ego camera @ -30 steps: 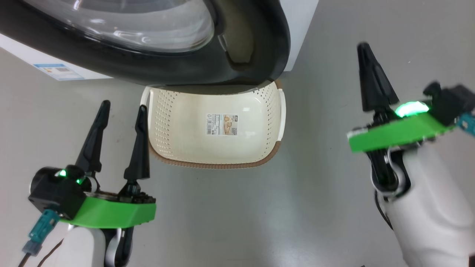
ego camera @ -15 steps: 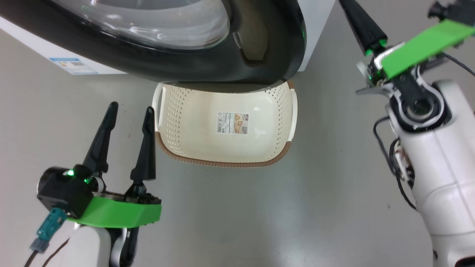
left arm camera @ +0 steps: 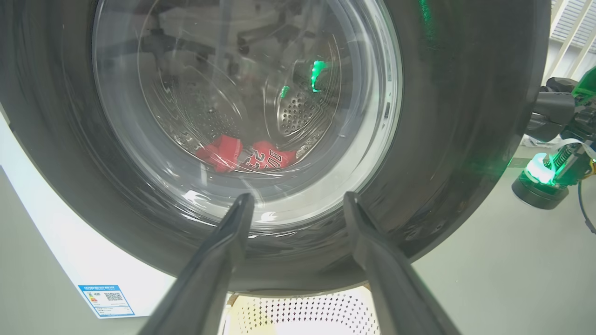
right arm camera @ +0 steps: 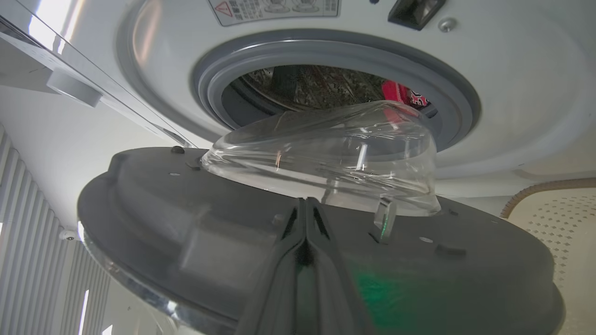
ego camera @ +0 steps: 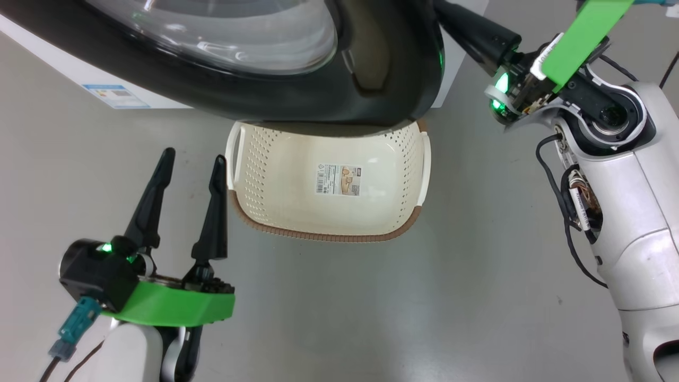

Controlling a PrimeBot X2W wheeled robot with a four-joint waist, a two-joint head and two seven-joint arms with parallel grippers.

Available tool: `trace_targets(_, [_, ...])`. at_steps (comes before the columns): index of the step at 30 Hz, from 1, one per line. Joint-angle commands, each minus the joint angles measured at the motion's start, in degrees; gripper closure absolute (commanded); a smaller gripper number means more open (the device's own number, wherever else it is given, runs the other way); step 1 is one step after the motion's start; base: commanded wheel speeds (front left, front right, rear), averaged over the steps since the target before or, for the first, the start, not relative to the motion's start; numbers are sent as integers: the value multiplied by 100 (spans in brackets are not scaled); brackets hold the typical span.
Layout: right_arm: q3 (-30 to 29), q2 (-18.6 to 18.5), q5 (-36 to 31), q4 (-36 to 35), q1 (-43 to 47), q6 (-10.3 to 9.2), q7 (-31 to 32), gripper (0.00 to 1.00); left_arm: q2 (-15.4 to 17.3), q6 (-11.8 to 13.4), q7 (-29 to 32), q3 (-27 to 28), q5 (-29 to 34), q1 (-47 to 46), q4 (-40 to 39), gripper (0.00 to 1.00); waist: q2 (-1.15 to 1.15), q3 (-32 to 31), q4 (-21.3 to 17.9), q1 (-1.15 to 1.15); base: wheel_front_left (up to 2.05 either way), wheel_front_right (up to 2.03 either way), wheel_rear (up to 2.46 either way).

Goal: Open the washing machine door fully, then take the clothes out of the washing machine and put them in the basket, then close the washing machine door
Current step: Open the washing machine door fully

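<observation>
The washing machine door point(ego camera: 297, 95) stands partly open, its black ring and glass bowl hanging over the basket point(ego camera: 329, 236). Behind it is the washing machine point(right arm camera: 512, 93) with its grey gasket. Red clothes point(right arm camera: 398, 92) lie in the drum, and the clothes point(left arm camera: 267, 158) also show through the glass. My right gripper point(ego camera: 451, 16) is shut and reaches behind the door's right edge. In the right wrist view the right gripper point(right arm camera: 305, 204) points at the door's dark grey inner face point(right arm camera: 186, 218); whether it touches I cannot tell. My left gripper point(ego camera: 193, 155) is open, left of the basket, holding nothing.
The cream basket stands on the grey floor right below the door, with a sticker point(ego camera: 339, 179) on its bottom. A blue label point(ego camera: 116, 95) marks the machine's lower corner. Bare floor lies between my arms, in front of the basket.
My right gripper has swung up and to the left, from beside the basket to behind the door's right edge. The head camera has shifted slightly. The left arm has kept still.
</observation>
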Motion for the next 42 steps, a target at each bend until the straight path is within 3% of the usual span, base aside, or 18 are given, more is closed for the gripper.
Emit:
trace_targets(1, [105,98,-18,-147,-70,44,136,100,82,-31,-28,157,5,-30,-118,0,0,-12,12,0,0,0,0])
trace_targets(25, [529,228,-79,-727,1122,44,901,100,71,-31,-28,134,52,334,53,0,0,-875,275,0,0,0,0])
trace_targets(42, [787,337,110,-771,1875,44,1065,100,68,-31,-28,239,-44,693,176,0,0,-1648,890,0,0,0,0])
